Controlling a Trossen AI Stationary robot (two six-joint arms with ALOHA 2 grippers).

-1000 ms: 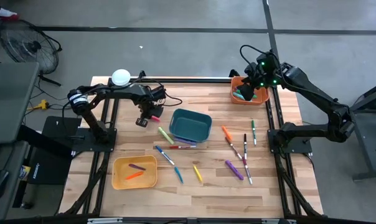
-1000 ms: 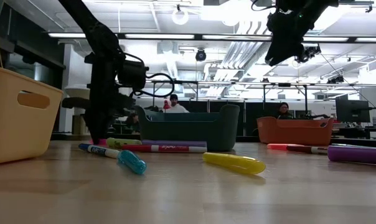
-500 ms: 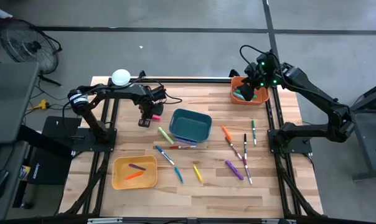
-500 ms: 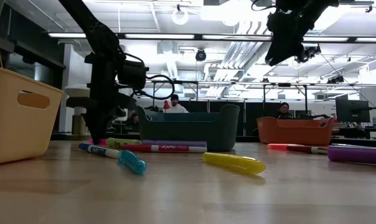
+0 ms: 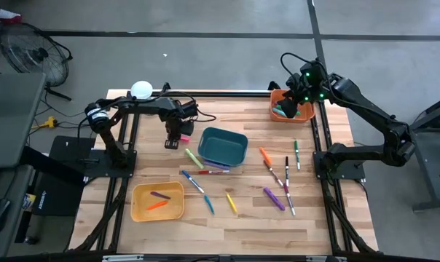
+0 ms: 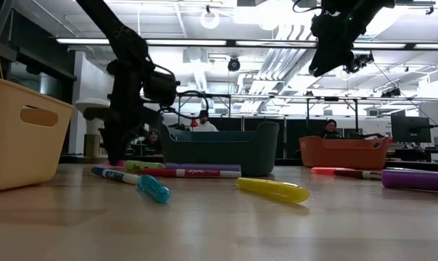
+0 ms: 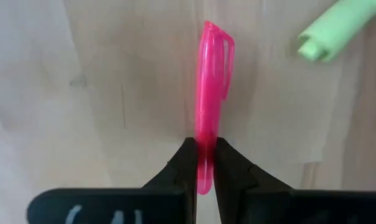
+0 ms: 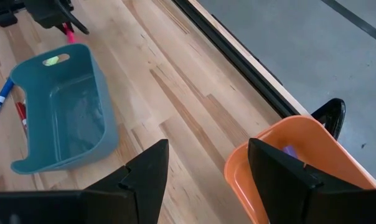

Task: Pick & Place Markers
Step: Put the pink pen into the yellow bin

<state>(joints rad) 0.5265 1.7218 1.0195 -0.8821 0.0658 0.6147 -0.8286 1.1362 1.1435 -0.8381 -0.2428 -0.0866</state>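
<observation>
My left gripper points down at the wood just left of the teal bin and is shut on a pink marker. A green marker lies close by. Several more markers lie loose on the table between the teal bin and the right edge. The yellow bin near the front holds a purple and an orange marker. My right gripper hangs open above the orange bin at the far right, with nothing between its fingers. My left gripper pinches the pink marker between its two fingers near the end opposite the clipped cap. The fingers come from above, pointing down, one on each long side of the barrel. The marker lies level, close over the wood; whether it is clear of it I cannot tell.
A white round thing sits at the table's far left corner. A blue-capped marker and a yellow one lie toward the near edge. Bare wood shows left of the yellow bin and between the teal and orange bins. People sit in the room beyond.
My left gripper has shifted a little toward the teal bin and rolled about its downward axis, still shut on the pink marker, which has turned with it. My right gripper has kept still.
</observation>
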